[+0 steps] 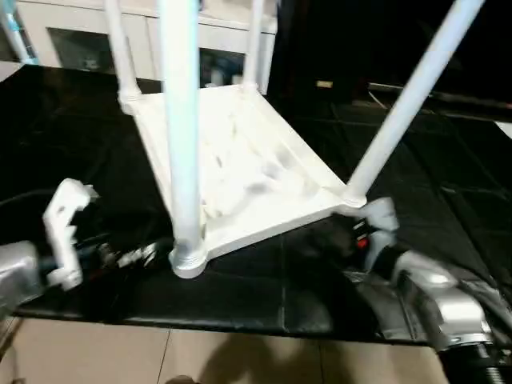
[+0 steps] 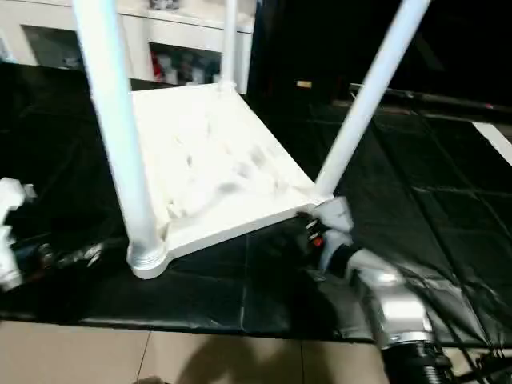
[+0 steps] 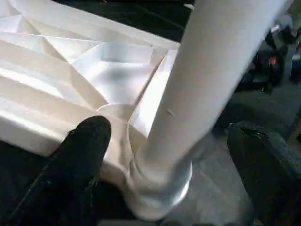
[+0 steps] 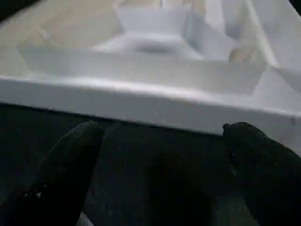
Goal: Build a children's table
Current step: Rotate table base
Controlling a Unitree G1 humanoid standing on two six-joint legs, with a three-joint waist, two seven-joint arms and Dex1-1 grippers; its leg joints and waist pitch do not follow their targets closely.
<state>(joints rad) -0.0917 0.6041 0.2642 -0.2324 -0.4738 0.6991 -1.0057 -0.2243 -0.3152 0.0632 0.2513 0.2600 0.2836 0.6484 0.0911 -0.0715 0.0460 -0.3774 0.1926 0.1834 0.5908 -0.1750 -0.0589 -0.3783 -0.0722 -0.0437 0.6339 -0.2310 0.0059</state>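
Note:
The white children's table lies upside down on the black surface, its ribbed top (image 1: 248, 172) facing up and its legs standing in the corner sockets. My left gripper (image 3: 171, 146) is open, one black finger (image 3: 80, 155) on each side of the near-left leg (image 1: 182, 120) just above its socket (image 1: 188, 260). The finger on the leg's far side stands clear of the leg. My right gripper (image 4: 160, 141) is open and low, facing the table top's edge (image 4: 141, 101) beside the near-right leg (image 1: 408, 104). It holds nothing.
A white cabinet with glass doors (image 1: 80, 40) stands behind the table. The black surface (image 1: 448, 200) ends near me at a tan floor (image 1: 240, 360). Two more legs (image 1: 120, 48) rise at the far corners. Cables trail by my right forearm (image 2: 384, 296).

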